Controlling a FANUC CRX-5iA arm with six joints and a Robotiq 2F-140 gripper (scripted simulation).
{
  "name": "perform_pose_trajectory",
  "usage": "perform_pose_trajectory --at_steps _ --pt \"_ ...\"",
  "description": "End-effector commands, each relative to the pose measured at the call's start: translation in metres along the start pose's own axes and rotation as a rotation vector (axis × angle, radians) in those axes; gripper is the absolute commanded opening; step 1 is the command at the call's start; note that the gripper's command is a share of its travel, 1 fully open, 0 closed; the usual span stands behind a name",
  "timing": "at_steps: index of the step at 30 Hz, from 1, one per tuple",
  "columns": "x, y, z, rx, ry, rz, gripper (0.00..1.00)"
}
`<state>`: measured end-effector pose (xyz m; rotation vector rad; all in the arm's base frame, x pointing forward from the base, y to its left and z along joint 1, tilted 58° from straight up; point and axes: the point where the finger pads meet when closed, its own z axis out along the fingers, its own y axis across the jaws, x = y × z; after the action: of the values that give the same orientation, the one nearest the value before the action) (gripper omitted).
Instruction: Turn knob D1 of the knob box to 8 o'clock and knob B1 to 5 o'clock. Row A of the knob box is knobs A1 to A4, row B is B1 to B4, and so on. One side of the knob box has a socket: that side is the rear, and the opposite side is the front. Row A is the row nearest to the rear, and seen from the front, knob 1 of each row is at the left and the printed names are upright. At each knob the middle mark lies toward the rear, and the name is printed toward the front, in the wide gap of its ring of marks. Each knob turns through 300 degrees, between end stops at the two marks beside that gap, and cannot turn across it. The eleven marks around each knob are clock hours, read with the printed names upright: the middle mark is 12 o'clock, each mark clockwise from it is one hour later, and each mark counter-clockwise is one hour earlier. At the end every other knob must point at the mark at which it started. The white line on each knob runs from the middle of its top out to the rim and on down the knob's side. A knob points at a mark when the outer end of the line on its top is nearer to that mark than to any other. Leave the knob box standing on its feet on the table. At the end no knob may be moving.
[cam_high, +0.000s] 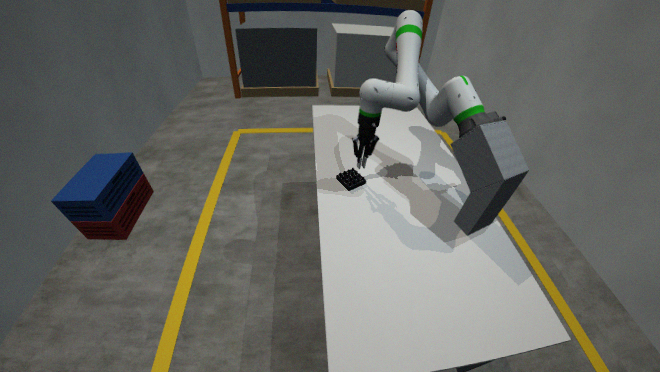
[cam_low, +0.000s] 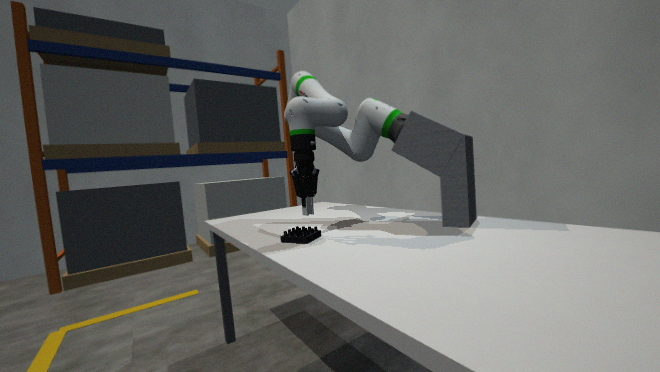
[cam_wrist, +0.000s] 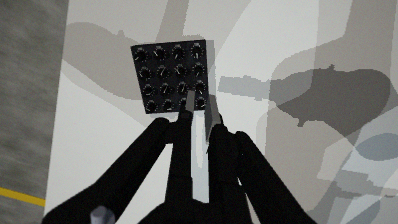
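Observation:
The black knob box (cam_high: 351, 180) (cam_low: 299, 239) (cam_wrist: 151, 63) stands on the white table, its four-by-four knobs facing up. In the wrist view white lines and marks show on several knobs, but they are too small to read surely. The socket and the printed names cannot be made out, so I cannot tell which knobs are D1 and B1. My gripper (cam_high: 361, 165) (cam_low: 307, 213) (cam_wrist: 199, 102) points down above the table beside the box, clear of the knobs. Its fingers are a narrow gap apart with nothing between them. In the wrist view they hide part of the box's lower right.
The white table (cam_high: 380, 300) (cam_low: 525, 280) (cam_wrist: 75, 150) has its edge close to the box. The arm's grey pedestal (cam_high: 492, 175) (cam_low: 457, 175) stands on the table. A rack (cam_high: 230, 50) (cam_low: 35, 150) with large boxes is behind; blue and red crates (cam_high: 102, 195) are on the floor.

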<state>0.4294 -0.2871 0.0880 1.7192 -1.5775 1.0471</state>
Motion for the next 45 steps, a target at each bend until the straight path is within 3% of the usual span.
perform_pose_trajectory --at_steps 1,9,45 --pt "-0.0001 -0.0001 -0.0020 -0.008 -0.011 -0.156 0.12" --pt "-0.0003 0.0000 -0.0040 -0.007 -0.012 -0.327 0.12" --pt "-0.0003 0.0000 -0.0040 -0.007 -0.012 -0.328 0.12"
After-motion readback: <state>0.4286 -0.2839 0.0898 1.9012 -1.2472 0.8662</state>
